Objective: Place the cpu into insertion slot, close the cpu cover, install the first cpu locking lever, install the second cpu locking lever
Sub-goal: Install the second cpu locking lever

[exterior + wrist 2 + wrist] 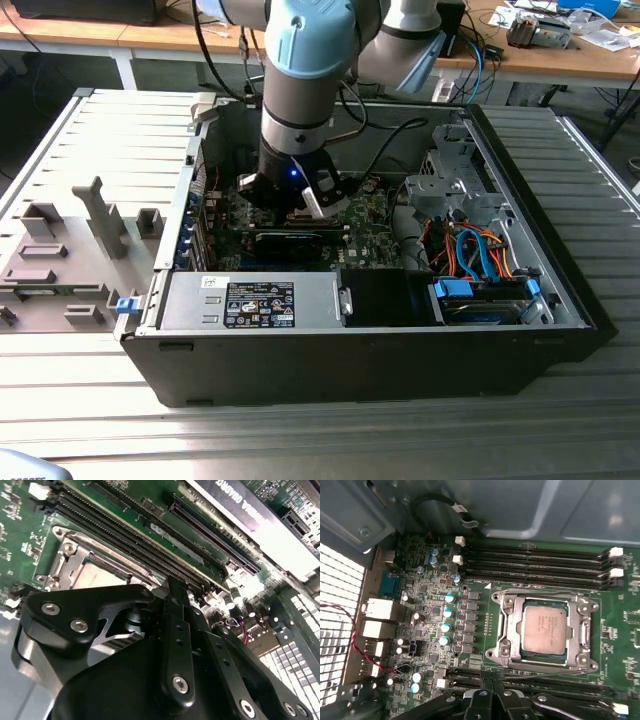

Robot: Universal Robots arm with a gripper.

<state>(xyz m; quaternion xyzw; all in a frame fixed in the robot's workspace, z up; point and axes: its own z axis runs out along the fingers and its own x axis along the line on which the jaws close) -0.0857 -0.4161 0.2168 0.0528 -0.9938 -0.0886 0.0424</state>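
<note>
I see the cpu (545, 629) seated under the closed cpu cover (582, 630), while my gripper (492, 687) sits clenched beside the socket edge, apparently working a lever

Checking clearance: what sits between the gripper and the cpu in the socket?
In the first wrist view, the cpu sits in the cpu cover. Between it and the gripper: the cover's rim, a thin lever, and black memory slots.

In the exterior view the insertion slot is hidden behind the arm (300, 110). In the second wrist view part of the cpu cover (75, 562) is concealed by the hand (172, 600), whose fingertips are cut off in the first wrist view.
</note>
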